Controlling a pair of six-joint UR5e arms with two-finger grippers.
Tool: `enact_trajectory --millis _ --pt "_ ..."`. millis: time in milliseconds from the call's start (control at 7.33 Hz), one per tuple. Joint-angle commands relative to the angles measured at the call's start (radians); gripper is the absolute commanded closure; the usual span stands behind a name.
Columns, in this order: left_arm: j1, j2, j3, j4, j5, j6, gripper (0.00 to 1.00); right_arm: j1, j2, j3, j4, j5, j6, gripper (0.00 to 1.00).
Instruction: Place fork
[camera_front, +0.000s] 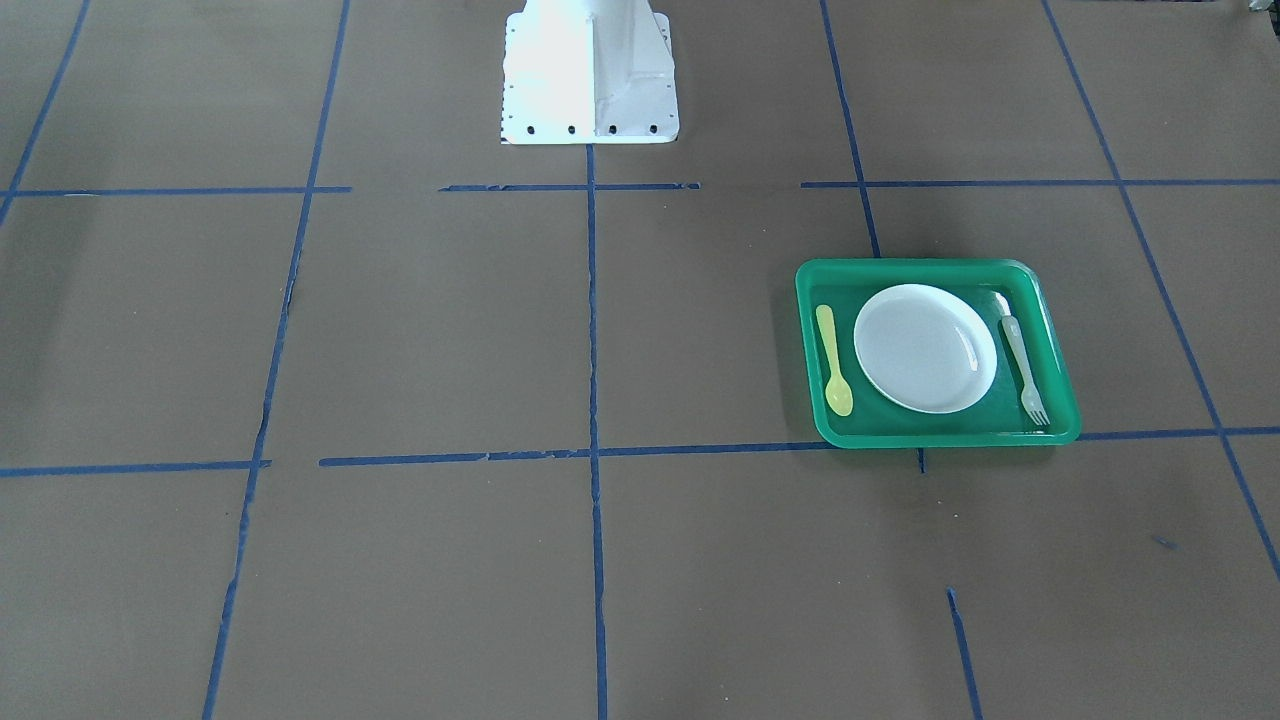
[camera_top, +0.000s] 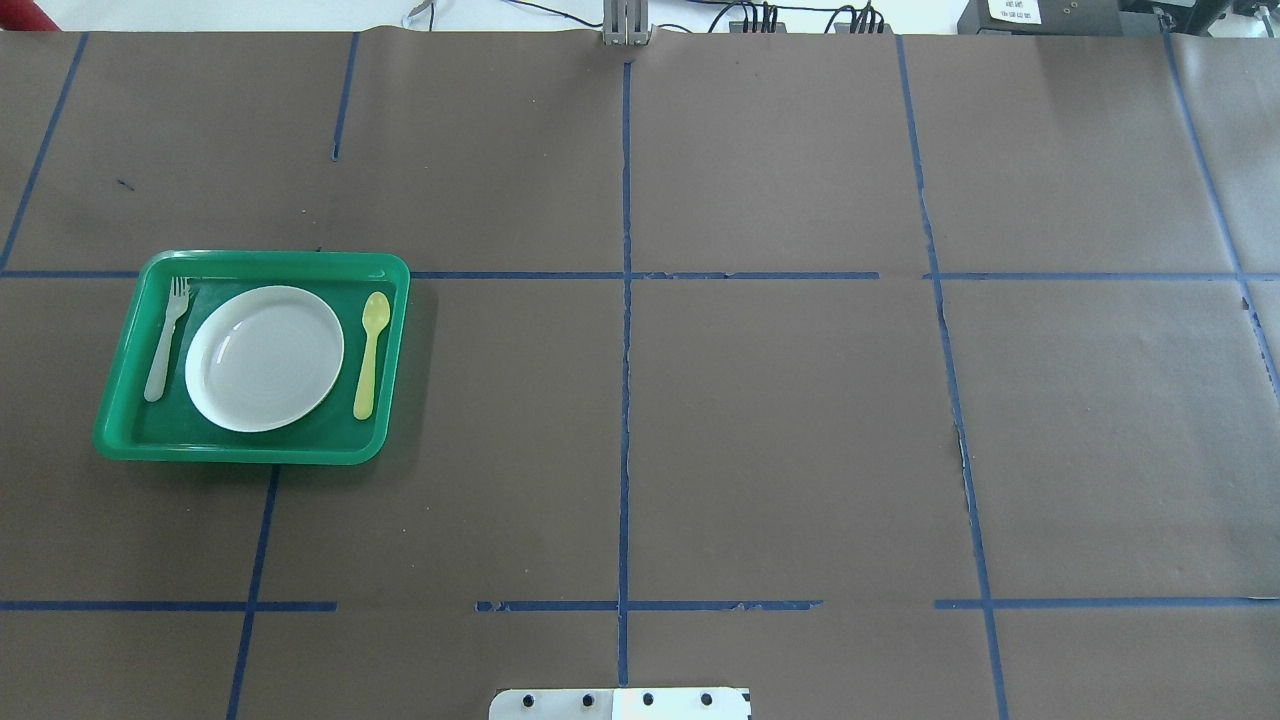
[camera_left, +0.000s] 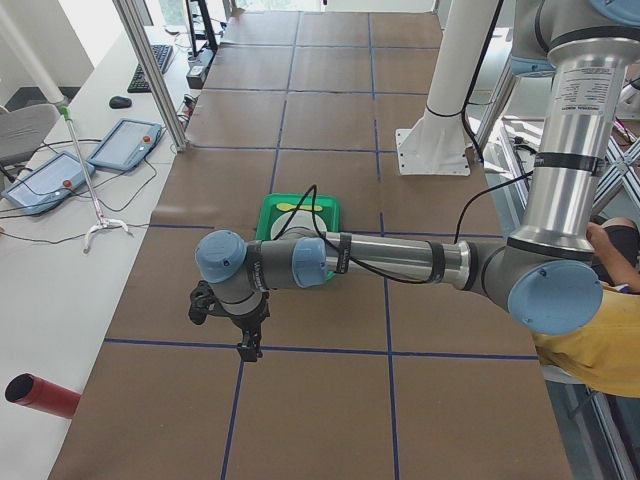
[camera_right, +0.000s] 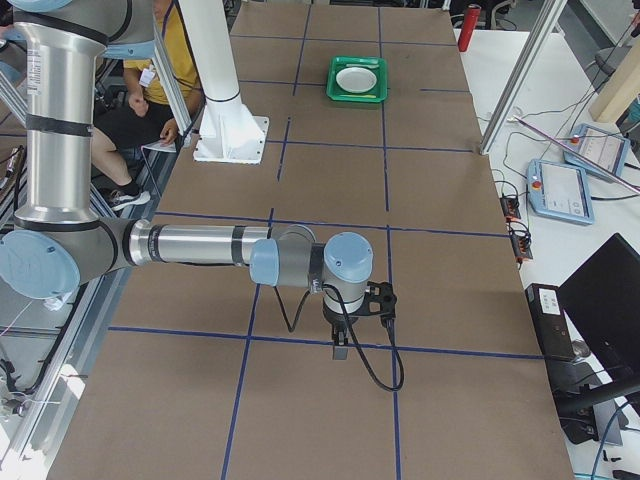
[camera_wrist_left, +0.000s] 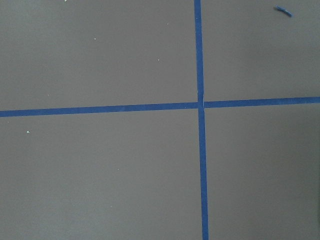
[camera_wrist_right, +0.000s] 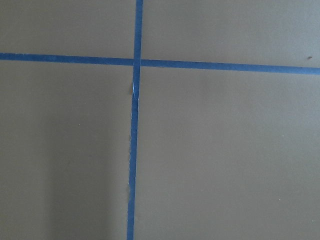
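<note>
The pale whitish plastic fork (camera_front: 1022, 360) lies flat inside the green tray (camera_front: 930, 268), beside the white plate (camera_front: 925, 347), with its tines toward the table's far edge. In the overhead view the fork (camera_top: 165, 340) is at the plate's (camera_top: 264, 357) left, in the tray (camera_top: 270, 258). My left gripper (camera_left: 247, 345) hangs above bare table, well away from the tray; it shows only in the exterior left view, so I cannot tell its state. My right gripper (camera_right: 340, 350) hangs far from the tray (camera_right: 358, 96); I cannot tell its state.
A yellow plastic spoon (camera_top: 370, 340) lies in the tray on the plate's other side. The table is covered in brown paper with blue tape lines (camera_top: 626, 300). The white robot base (camera_front: 590, 80) stands at the table's edge. Both wrist views show only paper and a tape cross (camera_wrist_left: 201, 105).
</note>
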Motion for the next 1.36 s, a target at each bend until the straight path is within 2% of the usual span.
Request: enact_trajectory --millis 0,955,1227 --pt "-0.001 0.013 -0.017 -0.005 -0.008 0.000 0.00 0.000 0.000 0.000 0.000 0.000 0.001 0.00" --pt "-0.003 0.051 -0.051 0.005 -0.009 -0.003 0.00 0.000 0.000 0.000 0.000 0.000 0.001 0.00" --pt "-0.054 0.061 -0.048 -0.004 -0.011 0.000 0.00 0.000 0.000 0.000 0.000 0.000 0.001 0.00"
